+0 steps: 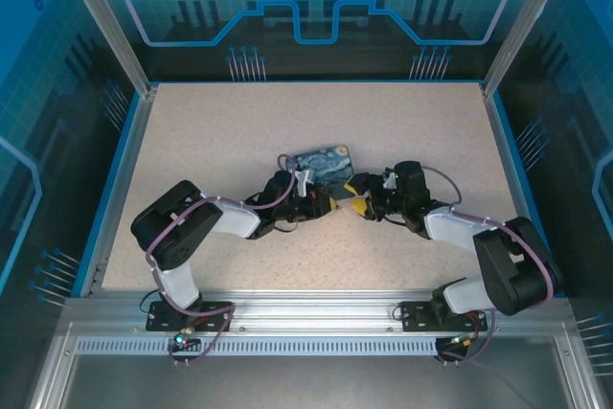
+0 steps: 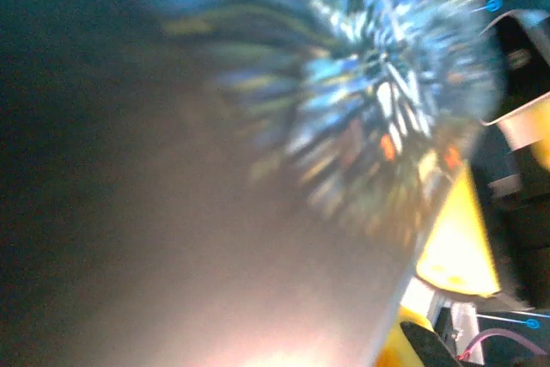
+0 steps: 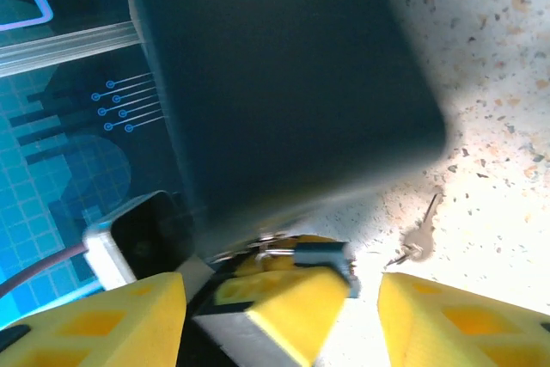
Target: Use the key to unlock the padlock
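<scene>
**A:** Count it for me.

**B:** Two black robot arms, the left arm and the right arm, meet over the middle of one speckled beige table. There is one blue-and-yellow swirl-painted rectangular box and one small thin metal key.

**A:** Where is the key?

**B:** It lies flat on the table with nothing touching it. It sits just inside the right gripper, near that gripper's right-hand finger. The right wrist camera shows it, but from overhead it is too small to make out.

**A:** And the grippers?

**B:** The right gripper's yellow fingers are spread wide and clamp nothing. A yellow-tipped piece sits between them, with bare table showing on its right. A dark blurred block looms above it, and I cannot tell what that block is. From overhead, the left gripper is at the box's near edge, tip to tip with the right gripper.

**A:** Is the left one open or closed?

**B:** It is nearly closed. Its wrist camera gives a smeared close-up of the box's painted face and a yellow wedge at the right.
</scene>
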